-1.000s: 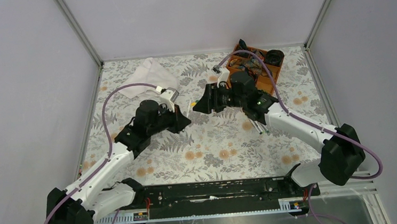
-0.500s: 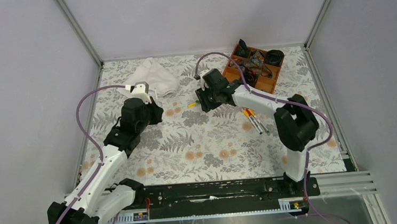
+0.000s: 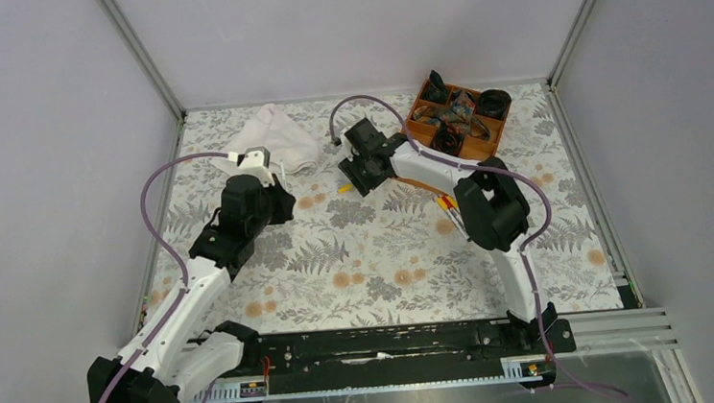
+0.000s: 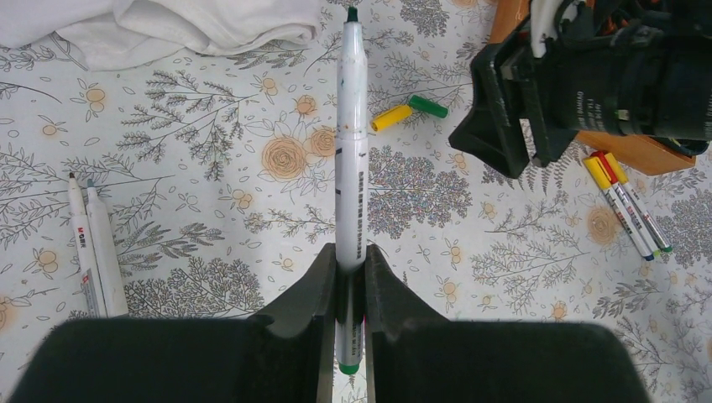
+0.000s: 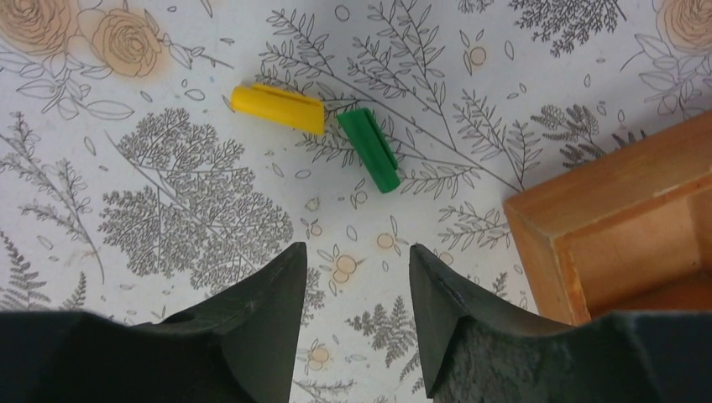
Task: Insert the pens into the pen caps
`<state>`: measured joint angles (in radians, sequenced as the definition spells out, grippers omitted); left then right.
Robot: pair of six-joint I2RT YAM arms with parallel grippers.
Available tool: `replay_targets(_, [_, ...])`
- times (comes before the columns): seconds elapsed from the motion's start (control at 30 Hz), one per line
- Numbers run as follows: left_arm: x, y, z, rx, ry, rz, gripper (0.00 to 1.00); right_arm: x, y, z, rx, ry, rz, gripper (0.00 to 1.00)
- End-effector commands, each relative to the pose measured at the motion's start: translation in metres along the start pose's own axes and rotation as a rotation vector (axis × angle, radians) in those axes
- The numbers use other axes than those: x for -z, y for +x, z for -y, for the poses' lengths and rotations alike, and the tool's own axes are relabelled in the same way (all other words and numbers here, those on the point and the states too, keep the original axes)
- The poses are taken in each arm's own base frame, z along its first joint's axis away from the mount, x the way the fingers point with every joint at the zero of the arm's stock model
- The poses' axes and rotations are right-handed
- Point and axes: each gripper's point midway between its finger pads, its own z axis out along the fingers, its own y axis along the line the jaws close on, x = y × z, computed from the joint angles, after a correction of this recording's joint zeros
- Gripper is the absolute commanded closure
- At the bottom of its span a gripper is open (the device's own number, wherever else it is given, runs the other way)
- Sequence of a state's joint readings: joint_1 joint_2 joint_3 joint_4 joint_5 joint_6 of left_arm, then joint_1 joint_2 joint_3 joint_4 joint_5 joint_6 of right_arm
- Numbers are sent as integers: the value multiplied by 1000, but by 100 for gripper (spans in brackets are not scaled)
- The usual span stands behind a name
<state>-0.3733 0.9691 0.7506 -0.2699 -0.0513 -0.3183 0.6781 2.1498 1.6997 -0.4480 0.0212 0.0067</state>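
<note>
Left end effector (image 4: 350, 262) clamped on the lower barrel of a green-tipped pen (image 4: 351, 168), which points to 12 o'clock in the left wrist view above the floral counter (image 4: 210, 210). The right end effector (image 5: 357, 260) hovers with its fingers apart and empty. The green cap (image 5: 369, 149) lies at 12 o'clock of the gap and the yellow cap (image 5: 278, 108) just beside it at 11 o'clock. The step in hand is judged to be the pick-up of the green cap to match the held pen. Done well, the wrist turns slightly so that the fingers close across the cap's width, not along its slanted length. It then descends without nudging the yellow cap, leaving the cap's open end free for the pen tip. The left wrist view shows two uncapped pens (image 4: 94, 243) at 9 o'clock, capped pens (image 4: 625, 206) at 3 o'clock and the white cloth (image 4: 168, 25) at 11 o'clock. Only the right wrist view resolves the narrow gap between the caps and the wooden tray (image 5: 604, 227) corner. The overhead view shows both end effectors facing each other across the caps.
</note>
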Motion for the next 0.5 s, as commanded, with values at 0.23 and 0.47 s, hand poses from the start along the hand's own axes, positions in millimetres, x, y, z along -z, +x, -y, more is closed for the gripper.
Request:
replay_targets(0.23, [4,-18,10,11,35,40,100,-20,-23,9,77,49,-8,45])
replay_targets(0.47, [4,-18,12,13,46,38,100,-38,-27,11,89,61,-39,49])
